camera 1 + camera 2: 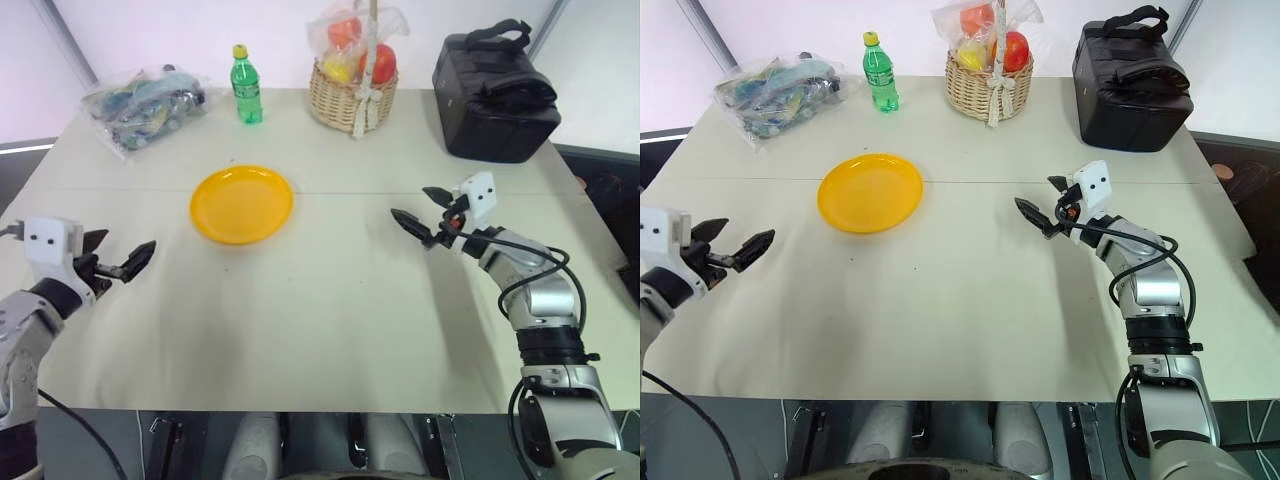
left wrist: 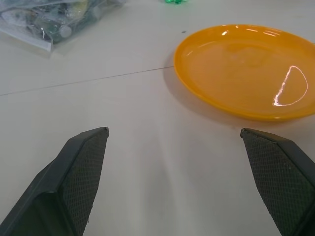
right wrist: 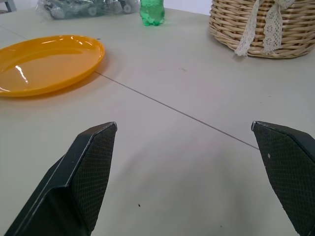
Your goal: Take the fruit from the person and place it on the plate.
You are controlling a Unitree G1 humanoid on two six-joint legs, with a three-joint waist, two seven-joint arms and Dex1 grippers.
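With the right gripper point(image 1: 425, 215) and left gripper point(image 1: 120, 256) both spread wide and empty above the table point(image 1: 330, 300), the plate point(image 1: 241, 204) lies bare, so step 1, receiving the fruit, is pending.

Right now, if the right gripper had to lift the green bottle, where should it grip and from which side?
Probably mid-body, below the yellow cap, coming level from the near side. The green bottle stands upright at the table's far edge, apart from the plastic bag and wicker basket, so its sides are free. The right gripper is already open.
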